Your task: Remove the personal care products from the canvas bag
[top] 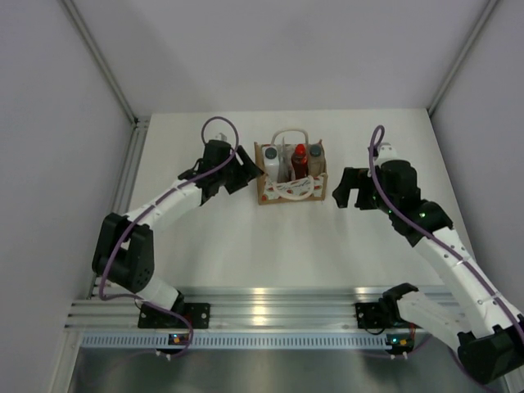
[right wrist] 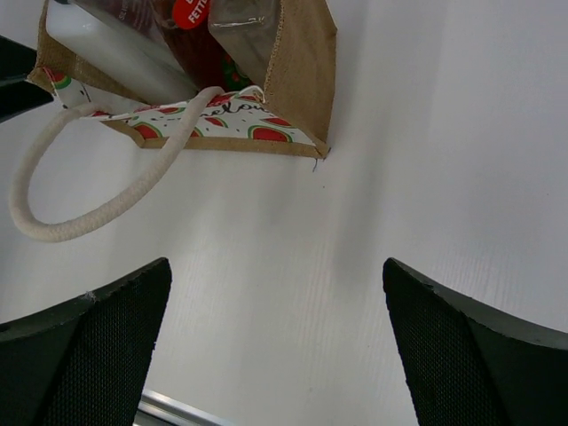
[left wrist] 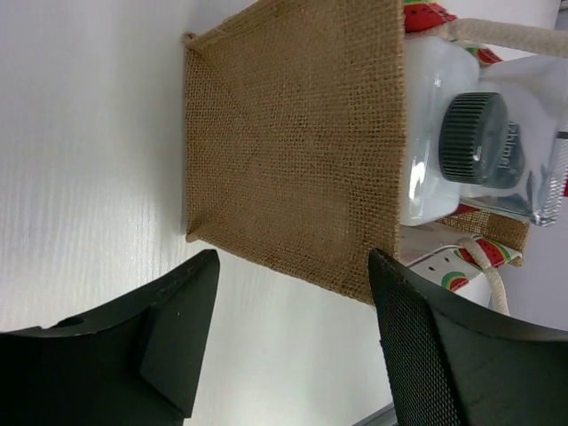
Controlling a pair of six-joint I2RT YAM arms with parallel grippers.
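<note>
Red plastic bottle (right wrist: pixel 189 11): white letters "FETT", rest cut off. Tan canvas bag (right wrist: pixel 306 71), white front panel: black cursive script, unreadable.

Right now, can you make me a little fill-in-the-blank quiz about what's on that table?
1. The bag stands ____ the left gripper and the right gripper.
2. Both grippers are ____.
3. The red bottle is ____ the bag.
4. The bag's front panel is printed with ____ slices.

Missing words: between; open; inside; watermelon.
</note>
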